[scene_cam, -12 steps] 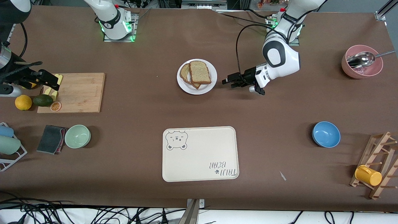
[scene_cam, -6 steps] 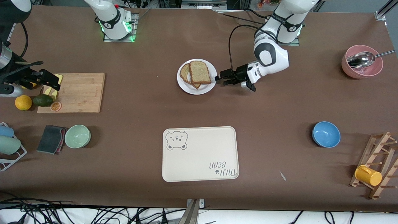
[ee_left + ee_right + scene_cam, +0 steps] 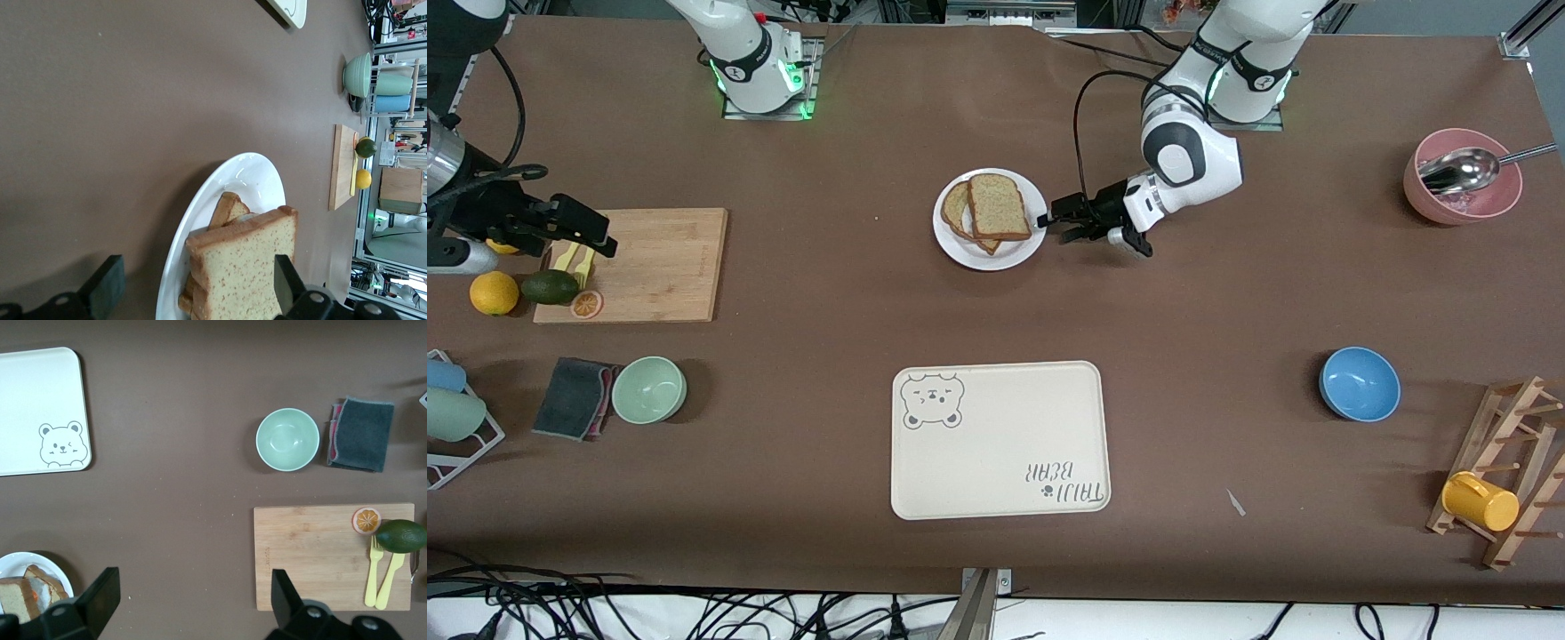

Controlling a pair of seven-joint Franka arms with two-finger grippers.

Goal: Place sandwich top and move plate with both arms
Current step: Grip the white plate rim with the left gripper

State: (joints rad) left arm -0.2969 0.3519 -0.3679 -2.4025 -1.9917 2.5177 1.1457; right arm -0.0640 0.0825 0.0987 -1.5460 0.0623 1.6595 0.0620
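Fingers of the left gripper (image 3: 1051, 228) stand spread and hold nothing, low at the rim of the plate (image 3: 951, 249) on the side toward the left arm's end of the counter (image 3: 1227, 311); in the left wrist view one finger (image 3: 288, 283) sits above the bread and the other finger (image 3: 107, 290) is down by the counter, so the rim lies between them. The sandwich top (image 3: 998, 206) already lies on the plate, leaning across a lower slice (image 3: 957, 210), so I judge the bread step done and the plate move to be the step in hand. To do it well, the left gripper should slide in only until the raised rim sits well inside its spread fingers, then pinch the rim alone and not the crust. The right gripper (image 3: 583, 236) hangs over the wooden cutting board (image 3: 658, 267) with its fingers released and empty, well apart from the plate; it needs to travel to the rim toward the right arm's end before any lift. Both grips should close before the plate rises, and the plate should stay level, since the tilted top slice could slip. The bear-print tray (image 3: 1000, 440), nearer the front camera, looks a likely landing place, though I cannot tell for sure.
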